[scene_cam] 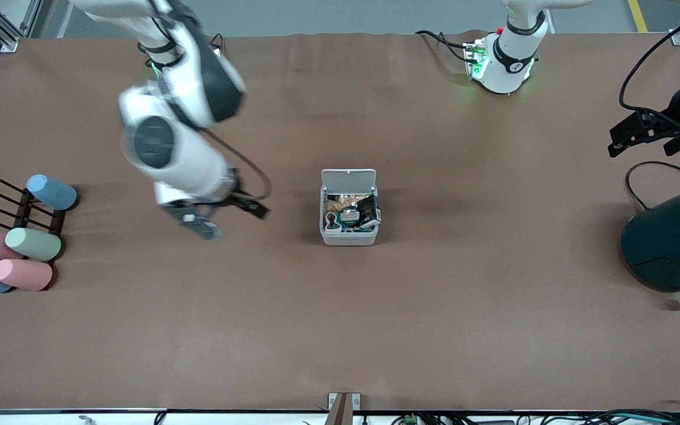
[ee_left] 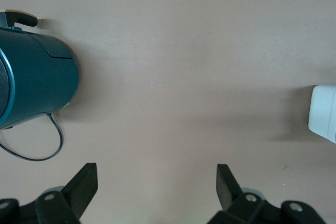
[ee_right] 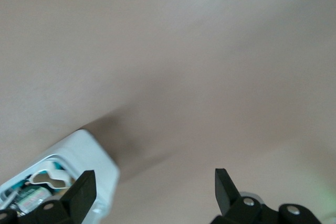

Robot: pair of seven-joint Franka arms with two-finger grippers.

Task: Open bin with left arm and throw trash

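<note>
The bin [scene_cam: 349,236] sits mid-table with its lid [scene_cam: 349,179] flipped up and back toward the robots' bases, so its open mouth faces up. It's roughly square, no real long axis. The hinge edge is on the side farther from the front camera.

Going left to right in the front view: a rack [scene_cam: 24,211] with pastel cylinders [scene_cam: 33,244] sits at the right arm's end of the table. Then comes the right gripper [scene_cam: 213,218], hanging over bare table beside the bin on that same side, fingers spread wide with nothing between them. Its wrist view catches a corner of the bin with stuff inside.

In the bin you can see the white loop [scene_cam: 332,221], the round green disc [scene_cam: 350,216] and the black packet [scene_cam: 369,211], the packet leaning up against the wall toward the left arm's end.

The left gripper [scene_cam: 632,134] waits over the table near the big teal cylinder [scene_cam: 673,239], fingers spread and empty too.

Looks to me like all the trash is in. If the lid gets shut next, I'd tuck that packet down first so it doesn't jam the lid, then push the lid down from its free edge.
</note>
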